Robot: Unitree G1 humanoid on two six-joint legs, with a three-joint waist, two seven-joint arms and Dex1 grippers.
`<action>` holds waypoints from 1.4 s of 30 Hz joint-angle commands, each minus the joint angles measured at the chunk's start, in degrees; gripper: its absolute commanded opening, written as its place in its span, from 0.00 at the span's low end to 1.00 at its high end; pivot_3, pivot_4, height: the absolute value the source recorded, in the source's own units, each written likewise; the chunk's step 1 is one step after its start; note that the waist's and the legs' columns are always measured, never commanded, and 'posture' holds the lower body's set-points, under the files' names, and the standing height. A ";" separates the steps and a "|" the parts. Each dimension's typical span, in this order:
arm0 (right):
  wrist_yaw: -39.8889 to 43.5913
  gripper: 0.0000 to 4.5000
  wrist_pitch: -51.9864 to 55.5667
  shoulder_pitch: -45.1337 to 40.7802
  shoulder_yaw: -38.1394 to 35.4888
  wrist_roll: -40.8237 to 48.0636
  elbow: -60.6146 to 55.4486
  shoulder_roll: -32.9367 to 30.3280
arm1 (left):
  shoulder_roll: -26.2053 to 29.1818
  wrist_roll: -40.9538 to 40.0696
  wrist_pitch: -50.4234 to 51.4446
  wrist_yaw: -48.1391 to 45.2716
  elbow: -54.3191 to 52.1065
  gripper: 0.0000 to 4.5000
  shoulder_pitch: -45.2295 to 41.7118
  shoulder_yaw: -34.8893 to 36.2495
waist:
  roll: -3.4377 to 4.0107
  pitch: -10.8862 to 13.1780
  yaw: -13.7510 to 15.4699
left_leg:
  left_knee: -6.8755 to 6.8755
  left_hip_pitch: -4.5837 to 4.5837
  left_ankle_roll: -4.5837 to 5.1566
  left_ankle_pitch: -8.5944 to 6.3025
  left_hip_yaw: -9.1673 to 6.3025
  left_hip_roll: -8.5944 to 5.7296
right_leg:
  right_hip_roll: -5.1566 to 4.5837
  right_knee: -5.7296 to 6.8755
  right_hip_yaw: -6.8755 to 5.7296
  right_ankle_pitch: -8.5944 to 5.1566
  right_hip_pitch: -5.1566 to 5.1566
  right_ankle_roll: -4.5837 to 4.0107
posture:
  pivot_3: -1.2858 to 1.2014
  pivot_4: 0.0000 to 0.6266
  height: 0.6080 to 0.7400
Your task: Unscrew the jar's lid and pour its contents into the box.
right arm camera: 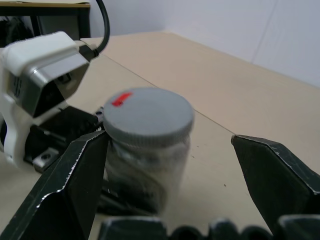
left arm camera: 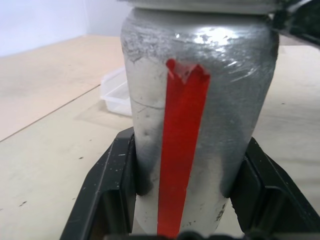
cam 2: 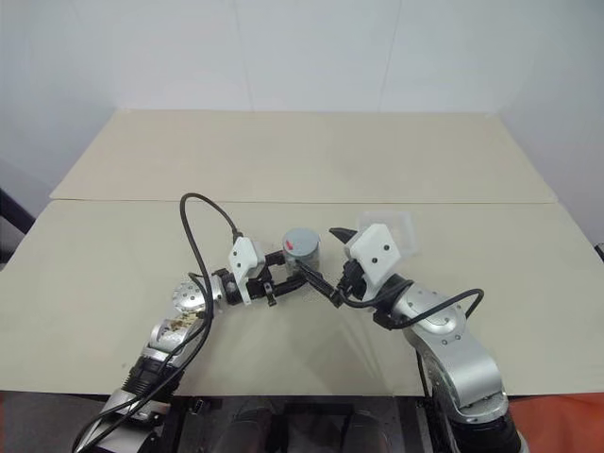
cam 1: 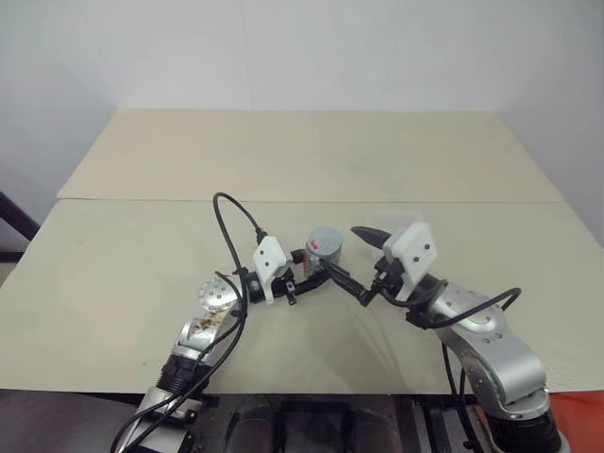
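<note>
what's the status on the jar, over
Left gripper shut on silvery red-striped jar. Right gripper open around its grey round lid, lid still on. Clear plastic box beyond, partly hidden.

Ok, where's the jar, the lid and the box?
jar (left arm camera: 200, 125): left wrist view, on its silvery body.
lid (right arm camera: 148, 114): right wrist view, on its flat grey top.
box (cam 2: 404, 229): right eye view, on its clear far rim.

Jar (left arm camera: 200, 125): silvery-grey, mottled, one vertical red stripe
Lid (right arm camera: 148, 116): plain grey, small red mark
Box (cam 2: 396, 229): clear, colourless
Desk (cam 1: 302, 160): pale beige
Jaws: black
Wall (cam 1: 302, 47): white
</note>
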 commanded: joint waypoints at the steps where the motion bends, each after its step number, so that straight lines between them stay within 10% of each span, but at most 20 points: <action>1: -0.20 0.99 -1.27 0.53 -3.12 0.23 -2.30 -1.03 | -0.07 -0.29 -1.93 -0.82 -0.88 0.47 -0.82 0.09 | 0.00 0.00 0.02 | 0.00 0.00 0.00 0.00 0.00 0.00 | 0.00 0.00 0.00 0.00 0.01 0.00 | 0.52 0.24 1.00; 14: 7.62 0.99 -0.78 2.82 -4.61 6.23 -5.65 -6.67 | -0.14 0.13 -2.59 -0.66 -0.78 0.47 -0.36 -0.09 | -0.01 0.00 0.00 | 0.00 0.01 0.01 -0.01 -0.01 0.01 | 0.00 -0.01 0.00 0.00 0.02 0.00 | 0.52 0.24 1.00; 42: 3.90 0.99 0.27 -9.45 4.21 4.52 4.31 1.15 | 0.23 0.47 -2.30 -0.22 -3.34 0.47 1.40 -1.00 | 0.00 0.00 -0.05 | 0.01 0.02 0.00 0.00 0.00 0.01 | 0.00 0.01 -0.01 0.00 0.02 0.00 | 0.52 0.24 1.00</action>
